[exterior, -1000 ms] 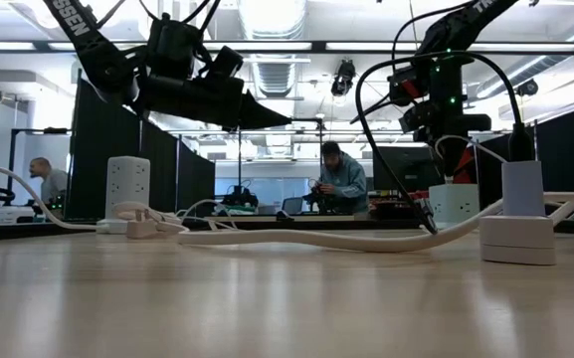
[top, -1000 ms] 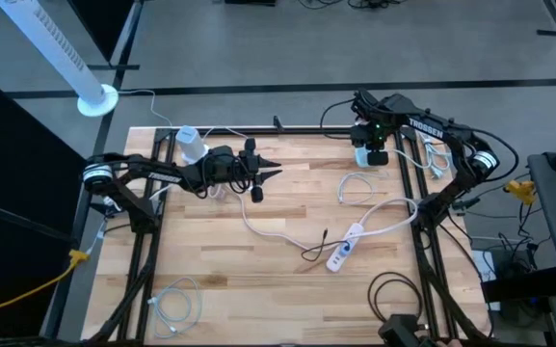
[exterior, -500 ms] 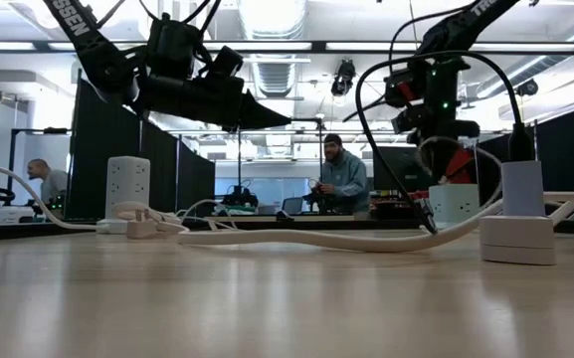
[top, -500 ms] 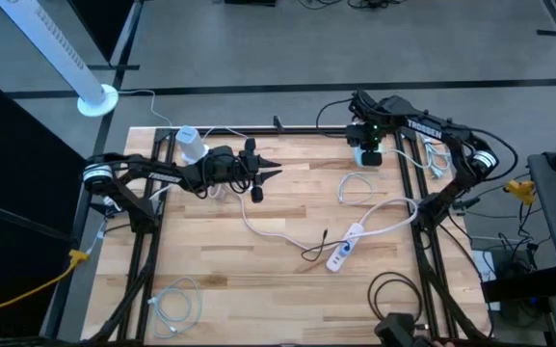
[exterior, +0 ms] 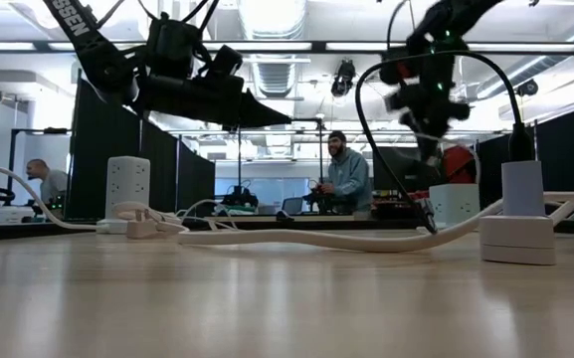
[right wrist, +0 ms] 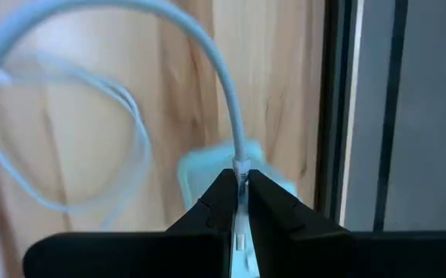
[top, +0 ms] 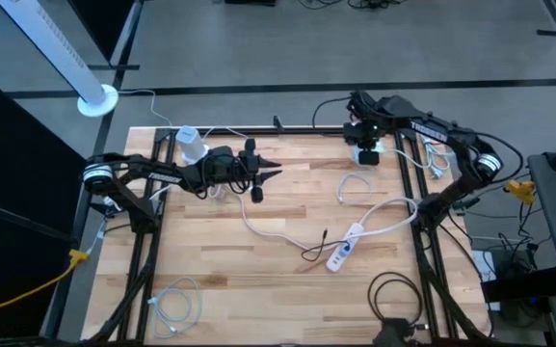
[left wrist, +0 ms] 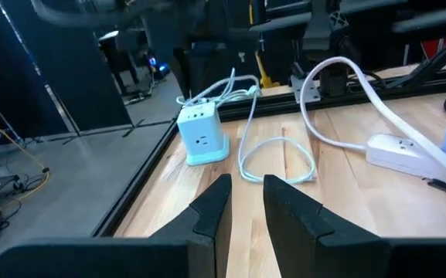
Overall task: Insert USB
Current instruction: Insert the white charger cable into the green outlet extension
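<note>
A pale blue charger cube [top: 366, 157] [left wrist: 202, 139] stands on the wooden table near its far right corner. Its white USB cable [top: 355, 186] lies coiled beside it. My right gripper [top: 363, 145] [right wrist: 240, 189] hangs just above the cube, pointing steeply down, shut on the cable's plug end. The cube [right wrist: 199, 174] shows right under the fingertips. My left gripper [top: 270, 173] [left wrist: 243, 202] hovers level over the table's middle left, pointing toward the cube. A narrow gap between its fingers holds nothing. My right gripper pinches the cable's plug end [right wrist: 240, 164] between its two fingers, coming from above and pointing down. The cable [right wrist: 207, 62] leaves the fingertips and arcs away slack over the table. The plug hangs over the cube; whether it touches the cube I cannot tell.
A white power strip [top: 347, 246] with its thick cord [top: 393, 207] lies right of centre, a thin black cable [top: 311, 251] beside it. Another white cube [top: 191, 145] stands far left, a cable coil [top: 173, 304] near left. Black frame rails [top: 412, 183] edge the table. A person [exterior: 341, 174] stands beyond it.
My right gripper has risen and shifted a little toward the table's far left, above the cube, tipping somewhat, still shut on the cable's plug end, which has gone with it.
</note>
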Action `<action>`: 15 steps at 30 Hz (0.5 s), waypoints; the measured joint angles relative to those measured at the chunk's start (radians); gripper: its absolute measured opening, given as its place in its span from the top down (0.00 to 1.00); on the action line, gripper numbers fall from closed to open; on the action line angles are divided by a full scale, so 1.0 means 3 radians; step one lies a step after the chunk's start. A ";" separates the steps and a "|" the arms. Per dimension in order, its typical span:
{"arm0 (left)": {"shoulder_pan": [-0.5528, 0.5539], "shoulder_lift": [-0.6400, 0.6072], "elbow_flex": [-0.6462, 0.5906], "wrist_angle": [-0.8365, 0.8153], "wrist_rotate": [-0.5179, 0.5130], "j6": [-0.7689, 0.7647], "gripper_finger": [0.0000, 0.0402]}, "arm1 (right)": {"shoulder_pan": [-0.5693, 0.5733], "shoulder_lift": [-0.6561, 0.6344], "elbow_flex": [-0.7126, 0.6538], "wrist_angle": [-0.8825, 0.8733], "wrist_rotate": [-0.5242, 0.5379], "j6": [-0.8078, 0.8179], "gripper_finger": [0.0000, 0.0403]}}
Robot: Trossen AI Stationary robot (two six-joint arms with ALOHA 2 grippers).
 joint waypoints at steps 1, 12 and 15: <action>0.0000 0.0000 0.0000 0.0035 0.0000 -0.0001 0.84 | 0.0053 -0.0019 0.0045 0.0024 -0.0143 0.0051 0.98; -0.0020 0.0104 0.0000 0.0611 0.0000 -0.0207 0.84 | 0.0647 -0.0275 0.0171 0.1584 -0.1941 0.0992 0.98; -0.0033 0.0207 0.0000 0.1000 0.0049 -0.0399 0.84 | 0.0852 -0.0280 0.0171 0.1931 -0.2054 0.1151 0.98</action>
